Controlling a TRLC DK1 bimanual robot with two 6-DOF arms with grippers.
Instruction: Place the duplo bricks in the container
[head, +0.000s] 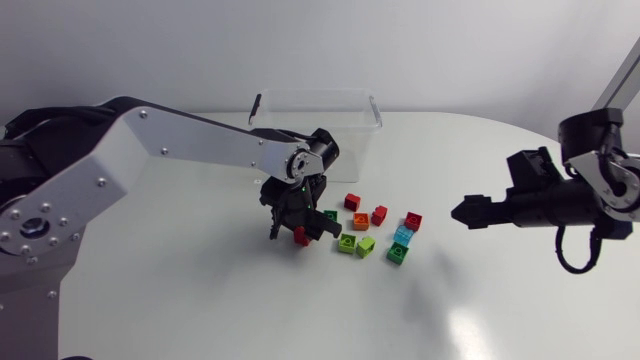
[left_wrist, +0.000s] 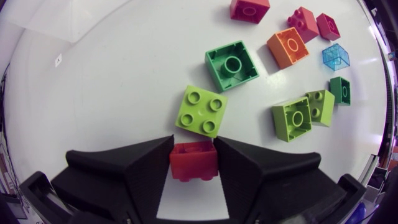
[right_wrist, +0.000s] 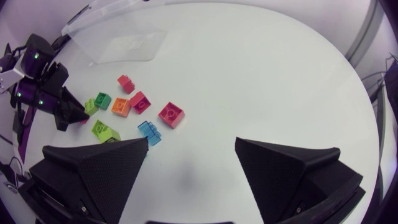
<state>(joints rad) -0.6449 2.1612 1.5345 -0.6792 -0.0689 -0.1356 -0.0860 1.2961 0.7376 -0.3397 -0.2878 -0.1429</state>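
My left gripper (left_wrist: 193, 144) is shut on a small red brick (left_wrist: 194, 160), one finger on each side of it, low over the table (head: 200, 290). Just ahead of the fingers lies a lime brick (left_wrist: 201, 111), studs up. Further ahead are a green brick (left_wrist: 232, 65), an orange one (left_wrist: 288, 47), several red ones, a clear blue one (left_wrist: 336, 56) and two more lime ones (left_wrist: 292, 119). In the head view the left gripper (head: 298, 232) is at the left end of this cluster (head: 375, 228). The clear container (head: 315, 115) stands behind it. My right gripper (head: 462, 212) is open and holds nothing, right of the bricks.
The right wrist view shows the brick cluster (right_wrist: 134, 115) ahead of the open right gripper (right_wrist: 191, 149), with the container (right_wrist: 118, 37) and my left arm (right_wrist: 43, 87) beyond. The table's curved edge runs on the far right.
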